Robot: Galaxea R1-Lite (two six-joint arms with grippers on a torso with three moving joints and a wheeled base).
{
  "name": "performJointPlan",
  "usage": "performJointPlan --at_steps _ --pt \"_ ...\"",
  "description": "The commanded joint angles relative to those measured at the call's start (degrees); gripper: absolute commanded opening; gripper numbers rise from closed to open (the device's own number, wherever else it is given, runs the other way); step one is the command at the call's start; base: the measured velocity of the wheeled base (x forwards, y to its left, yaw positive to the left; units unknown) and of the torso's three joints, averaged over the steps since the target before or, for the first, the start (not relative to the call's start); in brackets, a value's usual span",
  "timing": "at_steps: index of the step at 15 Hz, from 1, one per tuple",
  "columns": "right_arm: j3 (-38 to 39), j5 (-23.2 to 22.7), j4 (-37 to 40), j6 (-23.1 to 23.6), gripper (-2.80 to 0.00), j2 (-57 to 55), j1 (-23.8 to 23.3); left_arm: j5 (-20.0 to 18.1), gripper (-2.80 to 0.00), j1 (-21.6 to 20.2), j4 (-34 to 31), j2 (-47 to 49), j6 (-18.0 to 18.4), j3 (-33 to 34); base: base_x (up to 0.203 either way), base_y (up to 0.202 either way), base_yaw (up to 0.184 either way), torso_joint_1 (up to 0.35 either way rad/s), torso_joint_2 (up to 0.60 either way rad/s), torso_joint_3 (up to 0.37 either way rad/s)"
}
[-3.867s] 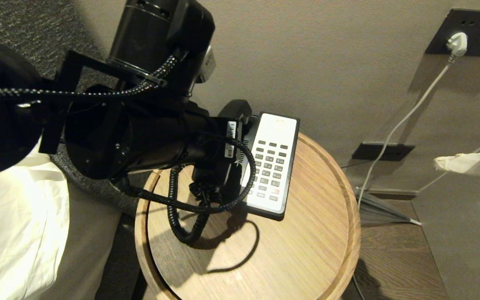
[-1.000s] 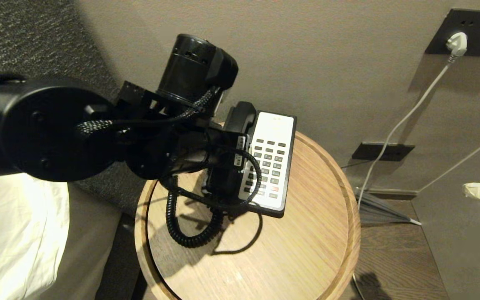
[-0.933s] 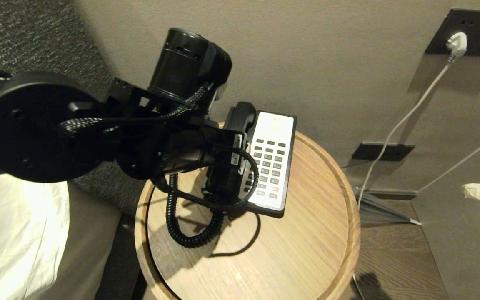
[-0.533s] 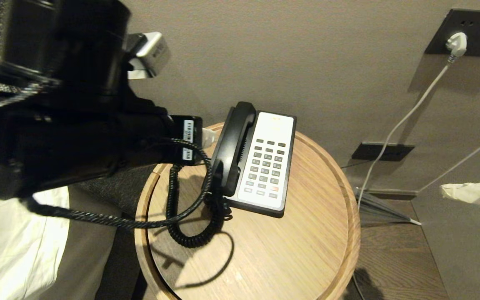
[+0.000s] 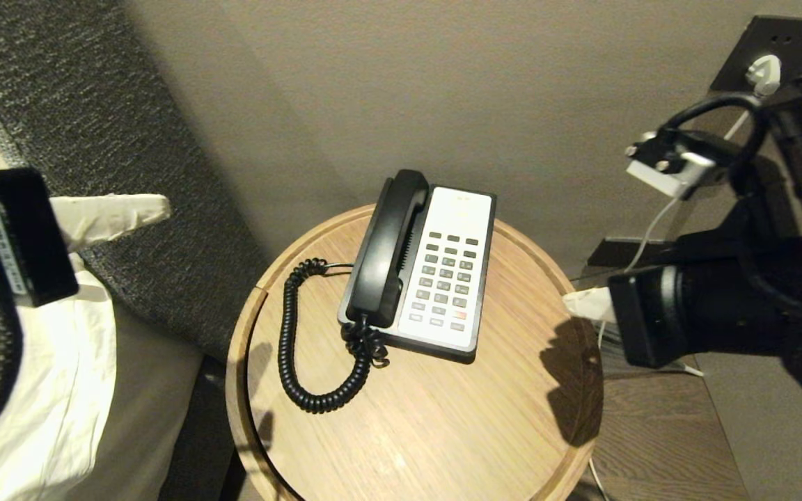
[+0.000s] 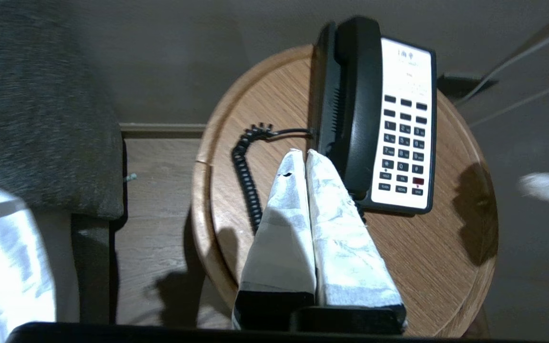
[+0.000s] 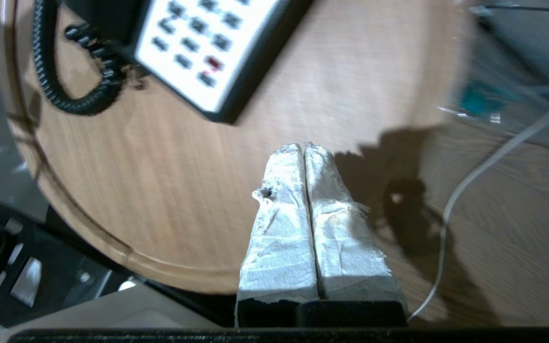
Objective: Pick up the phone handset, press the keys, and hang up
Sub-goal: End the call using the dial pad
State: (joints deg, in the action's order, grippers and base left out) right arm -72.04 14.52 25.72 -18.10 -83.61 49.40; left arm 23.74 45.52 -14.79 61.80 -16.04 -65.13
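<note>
The black phone handset (image 5: 387, 247) (image 6: 356, 102) lies in its cradle on the left side of the black-and-white phone base (image 5: 451, 268), whose dark keys (image 5: 446, 282) (image 7: 193, 33) face up. Its coiled cord (image 5: 300, 341) loops over the round wooden table (image 5: 443, 431). My left gripper (image 5: 157, 207) (image 6: 302, 153) is shut and empty, drawn back to the left of the table, well clear of the handset. My right gripper (image 5: 571, 300) (image 7: 303, 147) is shut and empty too, hanging over the table's right edge, to the right of the base.
A grey wall stands close behind the table, with a socket panel and white plug (image 5: 763, 69) and a white cable (image 5: 658, 216) running down to the floor. A grey upholstered headboard (image 5: 81, 104) and white bedding (image 5: 39, 390) lie to the left. Dark wood floor (image 5: 658, 445) is on the right.
My left arm has pulled away from the handset to the left and its gripper has shut; the handset stays in the cradle. My right arm has swung in from the right to the table's edge.
</note>
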Motion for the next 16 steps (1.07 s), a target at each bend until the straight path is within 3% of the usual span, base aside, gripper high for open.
performJointPlan --at_steps 1,8,16 --pt "-1.54 0.18 -0.36 -0.27 -2.8 -7.73 1.75 -0.57 -2.8 -1.87 0.46 -5.48 -0.13 1.99 0.0 0.0 0.0 0.0 0.0 0.0" --pt "-2.05 0.42 -5.15 0.08 -2.8 -14.17 2.19 -1.51 -2.8 -2.89 1.69 -9.93 -0.1 5.45 0.0 0.0 0.0 0.0 0.0 0.0" --pt "-6.44 0.25 -4.9 -0.27 -2.8 -14.83 2.44 -1.68 -2.8 -2.89 1.69 -11.88 -0.04 7.83 0.0 0.0 0.0 0.0 0.0 0.0"
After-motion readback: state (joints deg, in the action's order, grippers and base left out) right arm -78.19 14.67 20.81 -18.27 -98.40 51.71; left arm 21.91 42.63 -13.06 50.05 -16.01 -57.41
